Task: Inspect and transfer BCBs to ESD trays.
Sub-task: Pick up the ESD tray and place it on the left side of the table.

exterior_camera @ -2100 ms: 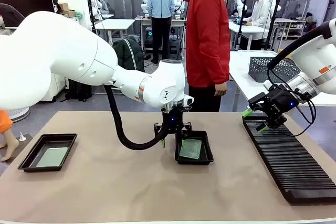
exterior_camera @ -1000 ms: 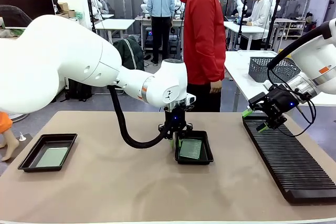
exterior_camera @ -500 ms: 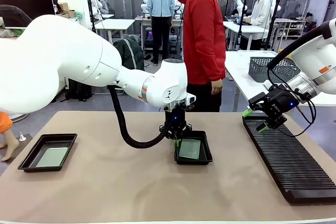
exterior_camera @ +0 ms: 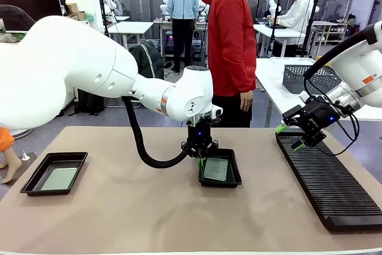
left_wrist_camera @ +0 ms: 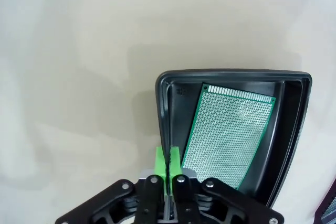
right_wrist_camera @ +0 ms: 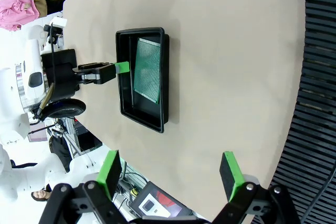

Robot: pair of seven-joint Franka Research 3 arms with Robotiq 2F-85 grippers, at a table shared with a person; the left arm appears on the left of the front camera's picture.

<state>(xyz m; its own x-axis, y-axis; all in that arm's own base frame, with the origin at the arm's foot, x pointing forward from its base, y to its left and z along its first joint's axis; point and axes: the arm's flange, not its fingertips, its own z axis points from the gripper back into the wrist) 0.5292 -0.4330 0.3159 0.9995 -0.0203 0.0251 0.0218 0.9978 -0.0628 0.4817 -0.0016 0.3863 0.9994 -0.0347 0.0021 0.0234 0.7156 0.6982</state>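
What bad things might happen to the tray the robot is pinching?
The left gripper is shut on just the thin rim of the middle tray. If it lifts or pulls, the rim may slip out of the pads. The board lies flat on the tray floor, so a jerk might slide it or tip it out.

Front and both wrist views on one tray [exterior_camera: 219,172]

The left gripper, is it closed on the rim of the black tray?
Yes, the left gripper pinches the left rim of the black tray between its green pads.
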